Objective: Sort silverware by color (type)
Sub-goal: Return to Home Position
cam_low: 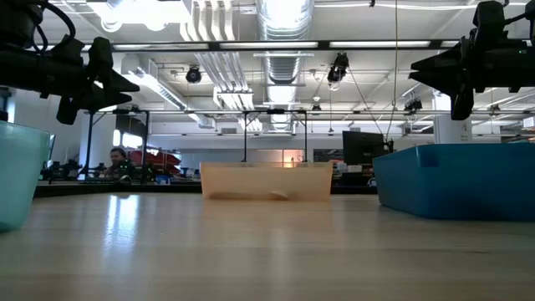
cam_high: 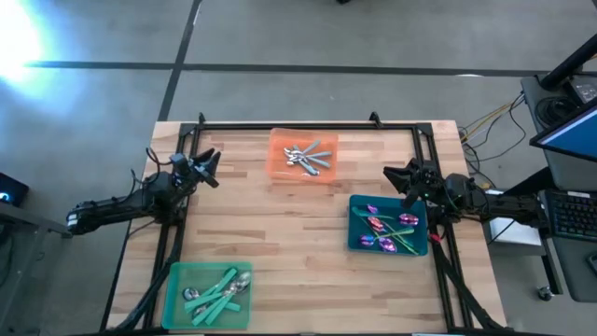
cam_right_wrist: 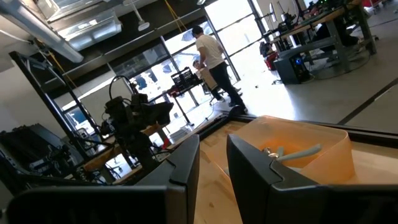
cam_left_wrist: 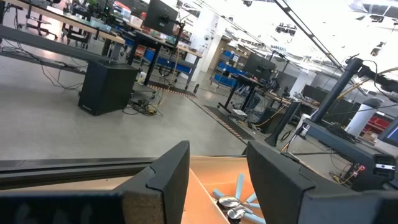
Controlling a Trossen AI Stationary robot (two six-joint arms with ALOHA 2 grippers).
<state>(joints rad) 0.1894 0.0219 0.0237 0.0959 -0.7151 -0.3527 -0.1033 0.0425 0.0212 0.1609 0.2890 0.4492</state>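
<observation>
1. Wooden tabletop [cam_high: 280, 229], ringed by a black frame.
2. Left arm [cam_high: 121, 203], stretched in over the left edge; right arm [cam_high: 485, 201], stretched in over the right edge. Both raised well above the wood in the low view.
3. Blue tray [cam_high: 354, 231], against the right edge, about halfway along it.
4. Green tray [cam_high: 172, 280], in the near left corner, closest to the low camera.
5. Orange tray [cam_high: 277, 171], at the middle of the far edge, between the two arms.
6. Left gripper [cam_high: 211, 165], just inside the left edge toward the far left corner, pointed at the orange tray; fingers [cam_left_wrist: 163, 180] parted, nothing between them.
7. Right gripper [cam_high: 395, 179], near the right edge just beyond the blue tray's far side; fingers [cam_right_wrist: 181, 167] apart by a narrower gap, likewise holding nothing.
8. Green-handled utensils [cam_high: 216, 294], heaped in the green tray.
9. Purple-pink utensils [cam_high: 384, 226], scattered in the blue tray.
10. Blue-handled spoons [cam_high: 308, 157], piled in the orange tray, shiny bowls and pale handles crossing one another.
</observation>
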